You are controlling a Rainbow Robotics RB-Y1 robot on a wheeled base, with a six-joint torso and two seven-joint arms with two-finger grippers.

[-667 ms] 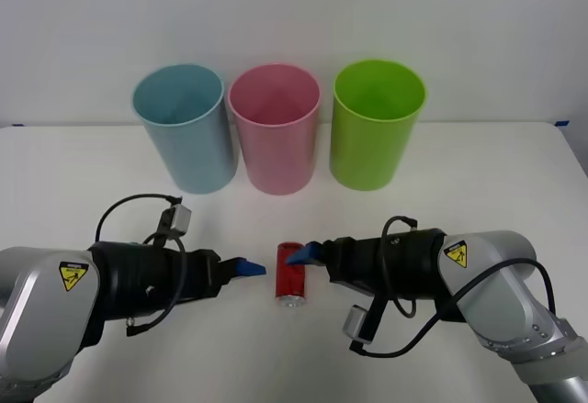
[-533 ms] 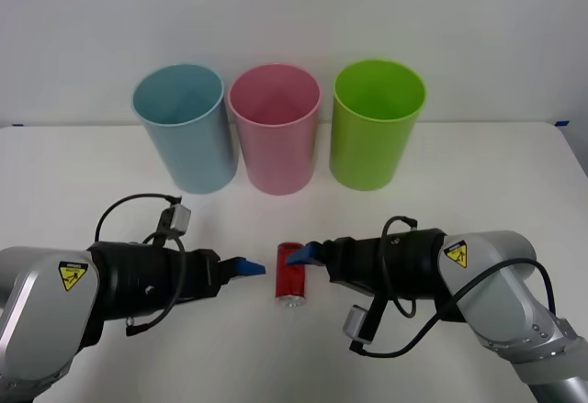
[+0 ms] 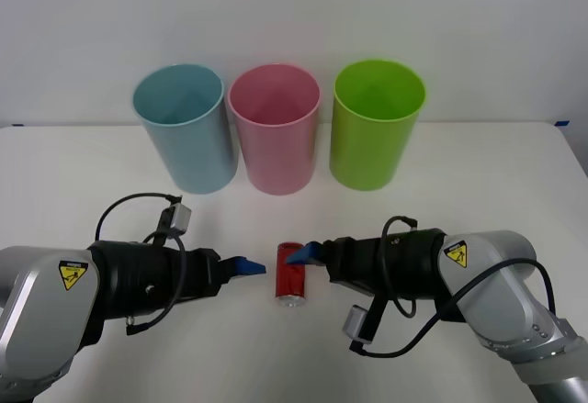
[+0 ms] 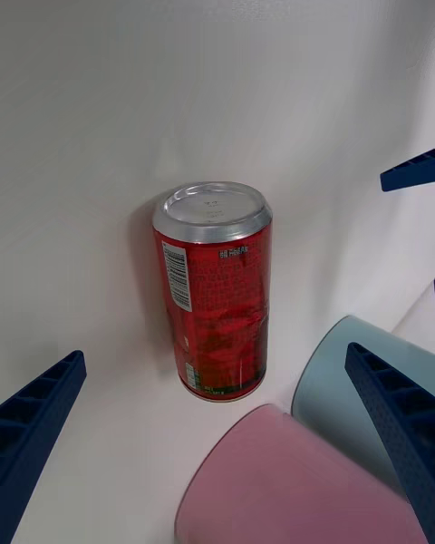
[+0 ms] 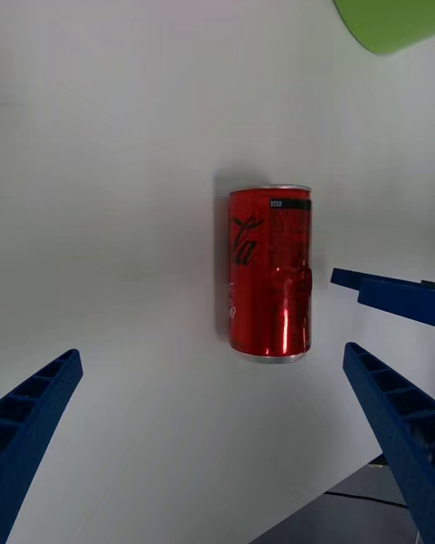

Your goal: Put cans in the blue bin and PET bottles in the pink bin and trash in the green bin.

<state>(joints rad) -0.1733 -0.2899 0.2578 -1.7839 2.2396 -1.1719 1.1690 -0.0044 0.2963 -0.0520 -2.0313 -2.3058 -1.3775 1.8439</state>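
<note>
The red can (image 3: 290,281) is seen lying on its side on the white counter (image 3: 478,173), near the front, betw. both grippers. The right gripper (image 3: 300,255) is placed just beside it, fingers spread wide, nothing held; the left gripper (image 3: 246,267) is also wide open & empty. Blue bin (image 3: 184,128), pink bin (image 3: 275,128), green bin (image 3: 376,123) are lined up behind, close together. Sorting is judged not begun: the can is not yet grasped.

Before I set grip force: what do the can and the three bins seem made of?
The red can: likely thin metal, with glossy printed sides and bare silver ends. The blue bin, pink bin and green bin: apparently smooth moulded plastic in solid colours with a soft sheen.
</note>
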